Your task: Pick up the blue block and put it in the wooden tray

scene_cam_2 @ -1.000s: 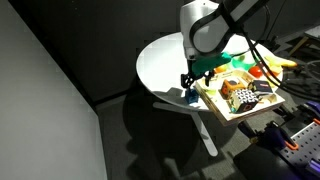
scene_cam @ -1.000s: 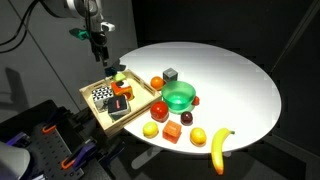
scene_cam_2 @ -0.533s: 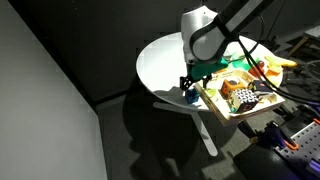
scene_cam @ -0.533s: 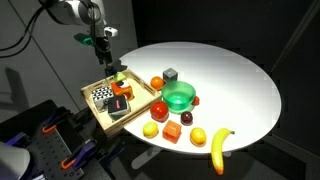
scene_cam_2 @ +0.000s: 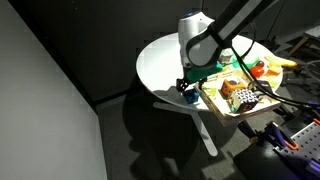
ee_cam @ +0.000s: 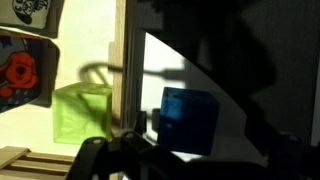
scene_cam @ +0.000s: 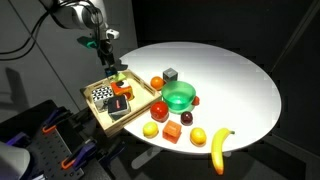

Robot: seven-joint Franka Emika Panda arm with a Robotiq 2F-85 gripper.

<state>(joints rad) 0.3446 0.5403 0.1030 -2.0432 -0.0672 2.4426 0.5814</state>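
Note:
The blue block (ee_cam: 190, 120) sits on the white table just outside the rim of the wooden tray (ee_cam: 125, 60), in shadow. It also shows in an exterior view (scene_cam_2: 190, 97), at the table's edge beside the tray (scene_cam_2: 225, 112). My gripper (ee_cam: 190, 145) hangs low right over the block, its jaws apart with the block still below them. It stands by the tray's far corner in an exterior view (scene_cam: 108, 62) (scene_cam_2: 186, 86). The tray (scene_cam: 95, 112) holds several toy pieces, including a green block (ee_cam: 85, 112).
A green bowl (scene_cam: 180, 97), a dark grey cube (scene_cam: 171, 74), a banana (scene_cam: 219, 148) and red, orange and yellow toy pieces lie on the round white table (scene_cam: 240, 80). The table edge runs close to the block.
My gripper has come down over the blue block. The block has not moved.

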